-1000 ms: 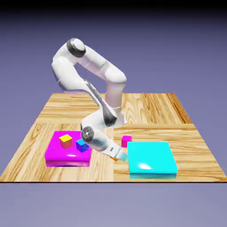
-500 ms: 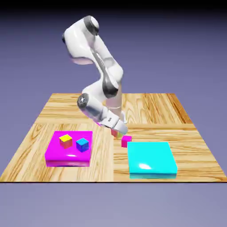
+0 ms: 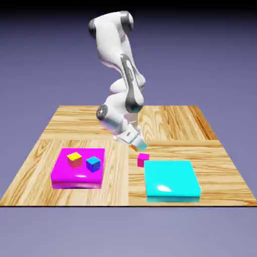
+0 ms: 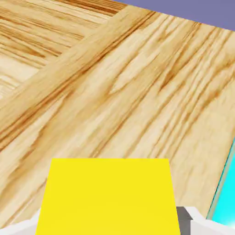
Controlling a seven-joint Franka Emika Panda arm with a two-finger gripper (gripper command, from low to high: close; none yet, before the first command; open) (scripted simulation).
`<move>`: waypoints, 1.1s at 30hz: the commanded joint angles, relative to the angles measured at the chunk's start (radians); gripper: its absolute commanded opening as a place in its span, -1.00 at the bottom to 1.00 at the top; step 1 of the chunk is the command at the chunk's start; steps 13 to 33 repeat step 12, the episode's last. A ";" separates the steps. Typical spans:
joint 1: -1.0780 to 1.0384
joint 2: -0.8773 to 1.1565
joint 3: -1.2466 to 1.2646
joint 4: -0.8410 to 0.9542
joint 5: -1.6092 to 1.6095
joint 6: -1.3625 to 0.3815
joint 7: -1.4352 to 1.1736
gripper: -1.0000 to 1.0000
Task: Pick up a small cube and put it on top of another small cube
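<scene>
We have the cube point(image 4: 110, 197) pinched in the gripper point(image 3: 134, 145), its yellow face filling the lower middle of the hand view and an orange side just showing in the exterior view. The hand leans rather than pointing straight down, and the cube hangs behind the magenta cube point(image 3: 143, 160), near it, toward the table's point(image 3: 175, 123) far edge.

Our step, as we judge it, is carrying the cube to a second one. We can't tell which is meant: the magenta cube stands on the table just beside the far left corner of the cyan slab point(image 3: 171, 175), while the yellow-topped cube point(image 3: 75, 160) and the blue cube point(image 3: 93, 163) sit on the magenta slab point(image 3: 78, 181).

Whichever it is, we should keep our grip firm, lift clear of its top and bring the hand upright before going over it. Then we'd line up centres and faces, lower slowly until the cubes meet flat, open evenly and back straight up. Coming down tilted could catch an edge and push the lower cube aside; over the magenta cube, we'd also watch the slab's corner.
</scene>
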 commanded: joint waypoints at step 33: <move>0.110 0.302 0.045 0.011 0.405 -0.036 -0.293 1.00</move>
